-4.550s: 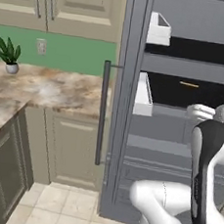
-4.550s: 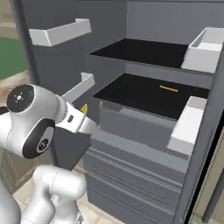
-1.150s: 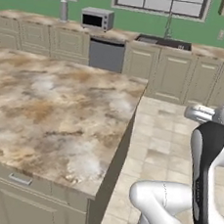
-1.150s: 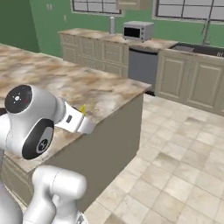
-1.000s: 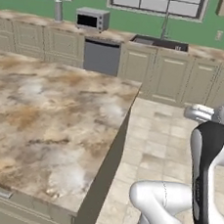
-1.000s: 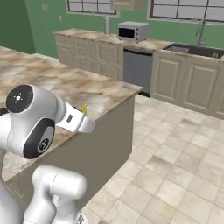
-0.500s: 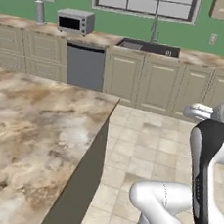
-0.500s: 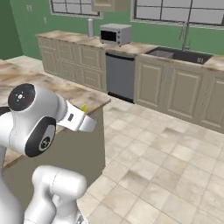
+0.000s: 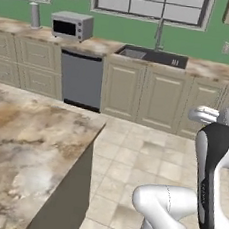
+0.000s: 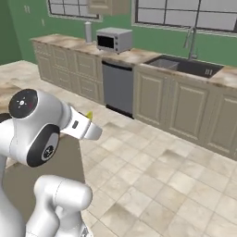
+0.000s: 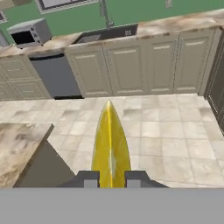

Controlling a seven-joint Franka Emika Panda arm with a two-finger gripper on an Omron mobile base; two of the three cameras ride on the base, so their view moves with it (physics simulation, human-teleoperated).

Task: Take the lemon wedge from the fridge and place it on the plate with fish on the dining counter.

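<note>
Hand view: claw point(image 11: 111, 179) pinching the tiny, light, slippery yellow lemon wedge point(image 11: 110, 144) at its base; squishy, go gentle.

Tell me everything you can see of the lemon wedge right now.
The lemon wedge is a bright yellow, glossy sliver, seen edge-on in the hand view as a tall, narrow shape that tapers to a point at its far end. Its base sits between the two dark fingertips of the pincer, which is shut on it and holds it in the air above the tiled floor. In the right base view only a small yellow tip shows at the end of the arm. Nothing else touches it.
</note>
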